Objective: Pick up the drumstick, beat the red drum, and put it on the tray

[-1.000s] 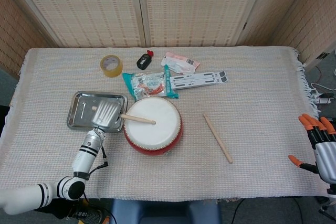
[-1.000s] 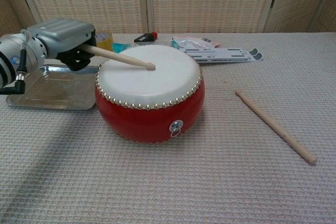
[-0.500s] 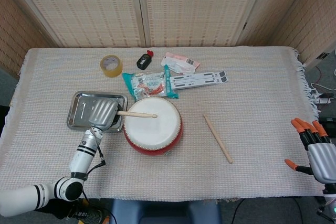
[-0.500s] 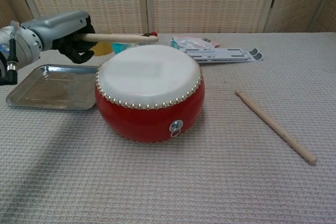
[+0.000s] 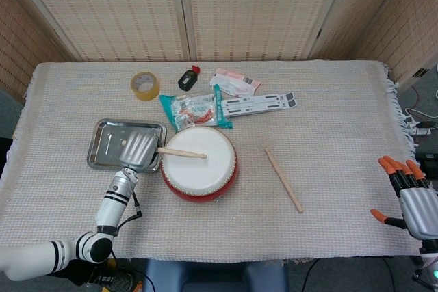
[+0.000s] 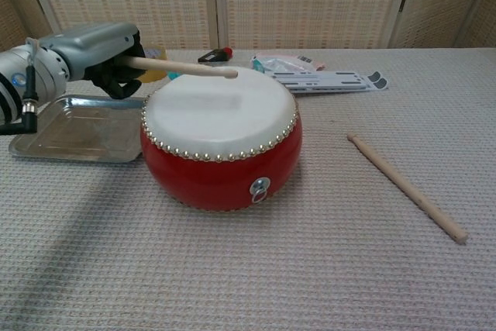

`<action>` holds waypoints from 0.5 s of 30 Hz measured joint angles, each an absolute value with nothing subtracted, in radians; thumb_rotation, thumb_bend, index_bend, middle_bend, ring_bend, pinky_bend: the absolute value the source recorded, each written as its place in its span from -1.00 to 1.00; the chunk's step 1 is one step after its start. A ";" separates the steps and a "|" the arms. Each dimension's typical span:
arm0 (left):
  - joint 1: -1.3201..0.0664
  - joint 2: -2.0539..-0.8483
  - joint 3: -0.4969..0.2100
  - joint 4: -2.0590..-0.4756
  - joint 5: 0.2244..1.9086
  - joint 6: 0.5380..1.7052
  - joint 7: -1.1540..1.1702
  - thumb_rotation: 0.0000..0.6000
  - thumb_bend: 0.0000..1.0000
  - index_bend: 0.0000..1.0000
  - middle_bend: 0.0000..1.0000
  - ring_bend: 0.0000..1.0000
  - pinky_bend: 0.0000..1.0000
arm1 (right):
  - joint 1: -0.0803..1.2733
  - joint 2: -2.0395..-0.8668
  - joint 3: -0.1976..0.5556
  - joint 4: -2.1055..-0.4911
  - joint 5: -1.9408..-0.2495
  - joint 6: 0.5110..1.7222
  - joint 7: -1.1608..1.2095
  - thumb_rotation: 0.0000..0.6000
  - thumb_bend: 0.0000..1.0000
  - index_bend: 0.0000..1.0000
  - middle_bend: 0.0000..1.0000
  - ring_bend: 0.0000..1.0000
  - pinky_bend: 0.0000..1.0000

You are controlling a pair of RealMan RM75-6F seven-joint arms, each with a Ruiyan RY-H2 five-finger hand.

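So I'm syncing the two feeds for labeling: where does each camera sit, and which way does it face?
Head view: high above the near table edge, looking steeply down; shows the left robot hand and arm, and the right robot hand.
Chest view: lower than the head camera but well above the tabletop, facing forward at the red drum; shows only the left robot hand.
Shared: drum, held drumstick, tray.
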State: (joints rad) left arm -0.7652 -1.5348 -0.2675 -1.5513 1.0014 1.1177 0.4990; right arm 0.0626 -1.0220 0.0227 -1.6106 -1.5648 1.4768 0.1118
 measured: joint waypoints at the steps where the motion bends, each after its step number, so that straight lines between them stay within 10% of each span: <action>1: -0.764 -1.531 -0.272 -1.559 1.002 1.118 0.472 1.00 0.64 1.00 1.00 1.00 1.00 | 0.063 -1.022 0.023 -1.610 -1.565 1.477 0.112 1.00 -1.00 -0.87 -0.90 -1.00 -1.00; 15: -0.784 -1.551 -0.220 -1.502 0.961 1.108 0.670 1.00 0.64 1.00 1.00 1.00 1.00 | 0.063 -1.023 0.025 -1.607 -1.567 1.484 0.116 1.00 -1.00 -0.87 -0.90 -1.00 -1.00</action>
State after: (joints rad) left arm -0.7842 -1.5509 -0.2196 -1.5021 0.9606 1.1081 0.6698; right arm 0.0632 -1.0232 0.0252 -1.6070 -1.5669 1.4837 0.1157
